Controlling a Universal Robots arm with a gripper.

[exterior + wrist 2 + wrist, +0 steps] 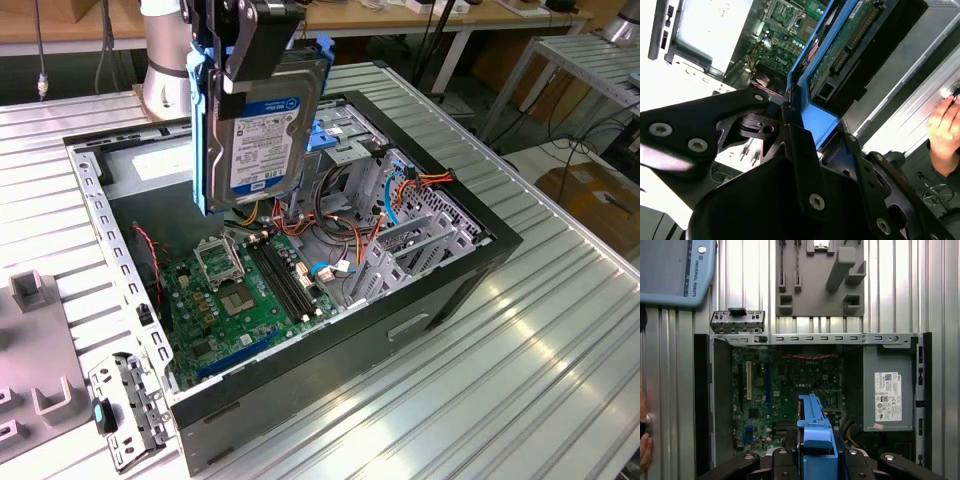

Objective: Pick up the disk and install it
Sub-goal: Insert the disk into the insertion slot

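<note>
**First inspector:** What do we record nearest the wrist?

**Second inspector:** The gripper (815, 460); its black fingers (802, 165) are clamped on the disk (262, 120), pressing its broad faces.

**First inspector:** And how does the disk sit?

**Second inspector:** It is held on edge, with the blue carrier (815, 422) framing the dark body and the label face turned to the exterior view; it hangs over the open computer case (420, 330); we see it touching nothing but the fingers.

**First inspector:** What do we note beneath it?

**Second inspector:** The green motherboard (240, 290) lies flat on the case floor; orange cables (345, 215) run just beside the disk, toward the exterior view's right; the power supply (887, 395) sits in one corner of the case.

**First inspector:** And farther out?

**Second inspector:** The case rests on a ribbed metal table (520, 390); a grey fixture (815, 280) lies on the table beyond the case; a person's hand (945, 130) shows near the table's edge; we cannot tell what it touches.
</note>
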